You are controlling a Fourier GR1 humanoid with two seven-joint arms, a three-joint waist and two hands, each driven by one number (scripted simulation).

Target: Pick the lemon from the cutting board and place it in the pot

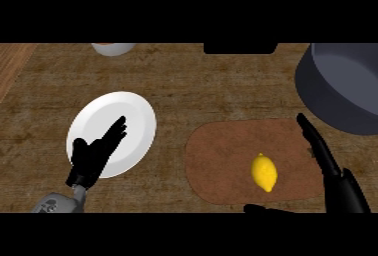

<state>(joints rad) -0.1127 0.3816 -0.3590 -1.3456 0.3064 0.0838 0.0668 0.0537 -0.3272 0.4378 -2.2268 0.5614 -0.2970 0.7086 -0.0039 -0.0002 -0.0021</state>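
Lying lengthwise, near-vertical in view, on the brown rounded cutting board [221, 150], the yellow oval lemon [264, 172] sits just left of the right hand [328, 162], whose fingers are straight and close together. The open left hand [96, 152] is farther off, over a white plate [136, 112].

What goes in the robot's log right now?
lemon: on cutting board | right hand: open beside lemon | left hand: open over plate

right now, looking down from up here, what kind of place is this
Most likely a kitchen counter. A brown cutting board has a lemon lying on it, a dark grey pot stands at the right, and a white plate sits to the left.
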